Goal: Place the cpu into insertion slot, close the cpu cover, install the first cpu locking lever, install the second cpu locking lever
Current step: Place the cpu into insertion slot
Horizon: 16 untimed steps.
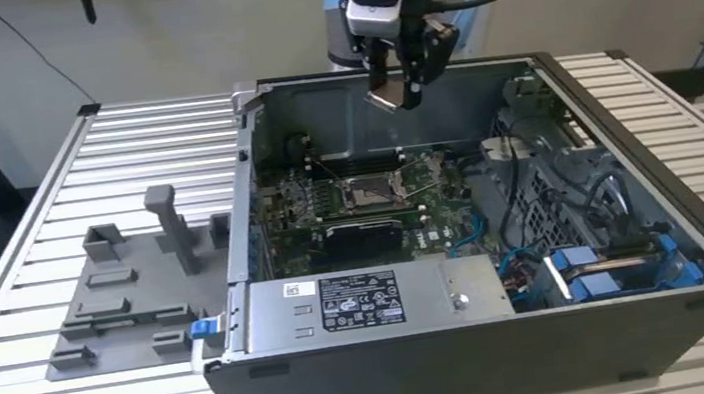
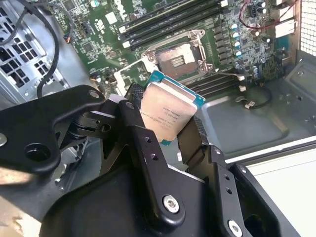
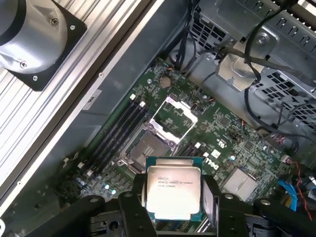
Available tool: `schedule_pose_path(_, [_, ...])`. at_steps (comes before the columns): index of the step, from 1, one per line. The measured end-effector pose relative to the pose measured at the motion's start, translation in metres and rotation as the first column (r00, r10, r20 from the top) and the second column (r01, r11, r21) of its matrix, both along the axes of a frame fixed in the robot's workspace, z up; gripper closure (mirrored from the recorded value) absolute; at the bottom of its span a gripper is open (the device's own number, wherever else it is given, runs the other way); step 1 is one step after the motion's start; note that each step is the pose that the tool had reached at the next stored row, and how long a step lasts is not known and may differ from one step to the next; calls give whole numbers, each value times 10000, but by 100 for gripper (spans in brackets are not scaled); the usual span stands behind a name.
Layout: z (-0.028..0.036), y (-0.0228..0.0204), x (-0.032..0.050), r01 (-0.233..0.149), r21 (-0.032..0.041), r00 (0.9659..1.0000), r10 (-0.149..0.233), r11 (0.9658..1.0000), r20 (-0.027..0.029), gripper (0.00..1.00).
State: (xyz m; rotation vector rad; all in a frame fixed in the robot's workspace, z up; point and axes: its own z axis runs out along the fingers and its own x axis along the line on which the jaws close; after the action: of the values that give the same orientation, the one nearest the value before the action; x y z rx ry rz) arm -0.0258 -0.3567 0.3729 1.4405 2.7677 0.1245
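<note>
Above the open computer case (image 1: 517, 338) on a slatted bench (image 1: 42, 195), the robot arm's hand (image 1: 396, 99) hangs with the cpu (image 1: 383, 99) pinched between its two black fingers (image 2: 136, 123), well clear of the green motherboard (image 1: 327, 215) below. Seen in the first wrist view, the chip's silvery-tan top faces the camera, a teal edge showing around the metal. The insertion slot (image 3: 146, 148) lies bare and dark inside its metal rim, and the cpu cover (image 3: 175, 116) stands flipped open just beside it, the board visible through its window. Grey fixture blocks (image 1: 135, 294) sit on the bench toward the exterior view's left, apart from the case.
</note>
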Motion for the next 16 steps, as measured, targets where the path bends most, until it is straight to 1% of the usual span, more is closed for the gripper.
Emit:
schedule_pose_path(4, [-4,0,0,292,1,9996,-292,9996,0,45])
schedule_pose_path(10, [-7,1,0,677,0,9977,-677,9977,0,45])
schedule_pose_path(13, [-12,2,0,907,3,9959,-907,9959,1,45])
schedule_pose_path(16, [-15,3,0,1168,1,9932,-1168,9932,-6,45])
